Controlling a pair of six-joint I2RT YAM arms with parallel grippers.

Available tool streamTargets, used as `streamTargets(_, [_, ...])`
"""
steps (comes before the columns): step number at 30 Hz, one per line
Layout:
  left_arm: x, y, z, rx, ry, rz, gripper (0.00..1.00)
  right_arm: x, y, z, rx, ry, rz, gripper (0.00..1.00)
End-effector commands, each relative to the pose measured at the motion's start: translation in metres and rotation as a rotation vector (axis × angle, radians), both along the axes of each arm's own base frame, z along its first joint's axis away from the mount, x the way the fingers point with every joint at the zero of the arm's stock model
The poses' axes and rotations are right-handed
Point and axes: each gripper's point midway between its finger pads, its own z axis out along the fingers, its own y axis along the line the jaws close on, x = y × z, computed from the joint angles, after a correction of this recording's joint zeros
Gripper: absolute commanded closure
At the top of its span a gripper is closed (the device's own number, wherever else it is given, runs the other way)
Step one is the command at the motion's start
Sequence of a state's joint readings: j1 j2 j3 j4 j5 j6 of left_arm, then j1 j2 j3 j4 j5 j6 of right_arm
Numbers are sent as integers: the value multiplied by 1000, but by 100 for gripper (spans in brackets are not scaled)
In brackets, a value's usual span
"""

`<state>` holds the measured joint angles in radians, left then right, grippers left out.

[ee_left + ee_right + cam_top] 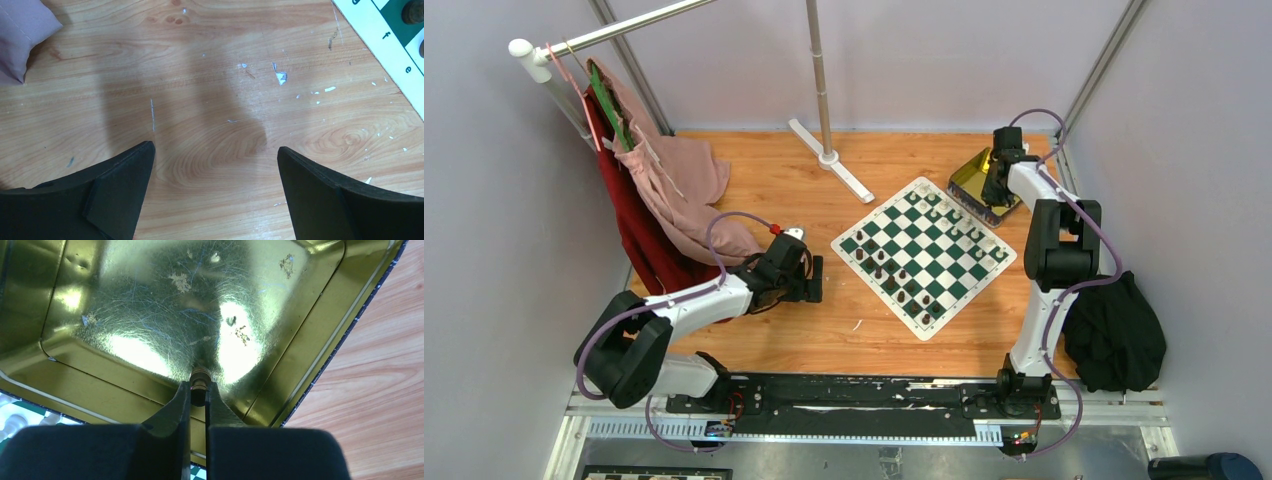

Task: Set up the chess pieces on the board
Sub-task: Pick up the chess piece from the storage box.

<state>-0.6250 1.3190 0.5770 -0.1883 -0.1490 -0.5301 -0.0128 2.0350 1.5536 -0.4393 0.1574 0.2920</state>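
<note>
Pale wooden table [824, 330] carries the board [924, 255], set diagonally right of centre. Dark chess pieces [894, 280] stand on its near-left squares and white chess pieces [964, 225] along its far-right side. A gold tin [125, 300] sits just beside the board's far-right edge. The right gripper [198, 390] reaches down into it, fingers clamped on a small dark brown piece [199, 376] whose top pokes past the tips, seen against the tin's shiny floor. Left of the board, the left gripper [215, 148] hovers low over bare wood, fingers spread wide with nothing between them. A pink cloth [22, 35] lies to its far left.
</note>
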Motion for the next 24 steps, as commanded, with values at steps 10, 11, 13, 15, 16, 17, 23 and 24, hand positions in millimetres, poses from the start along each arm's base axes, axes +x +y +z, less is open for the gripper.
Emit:
streamTargets(10, [-7,7,-2,30,8,-9,0,17,-7,26,-56,-53,-12,100])
streamTargets(11, [-8,8,-2,34,9,-9,0,17,-8,24,-58,-50,-14,100])
streamTargets(13, [-10,10,-2,38,11,-8,0,21,-11,22,-60,-52,-19,100])
streamTargets(15, [-11,12,-1,42,9,-7,0,24,-13,21,-60,-53,-22,100])
streamTargets(16, [-11,13,-1,44,10,-6,0,25,-14,21,-59,-54,-24,100])
streamTargets(17, [-12,13,-1,46,11,-4,0,27,-14,22,-57,-60,-23,100])
streamTargets(23, [-14,16,1,43,6,8,0,34,-13,36,-54,-93,-7,100])
streamTargets(24, [-14,16,2,39,3,11,0,34,-12,39,-52,-96,-5,100])
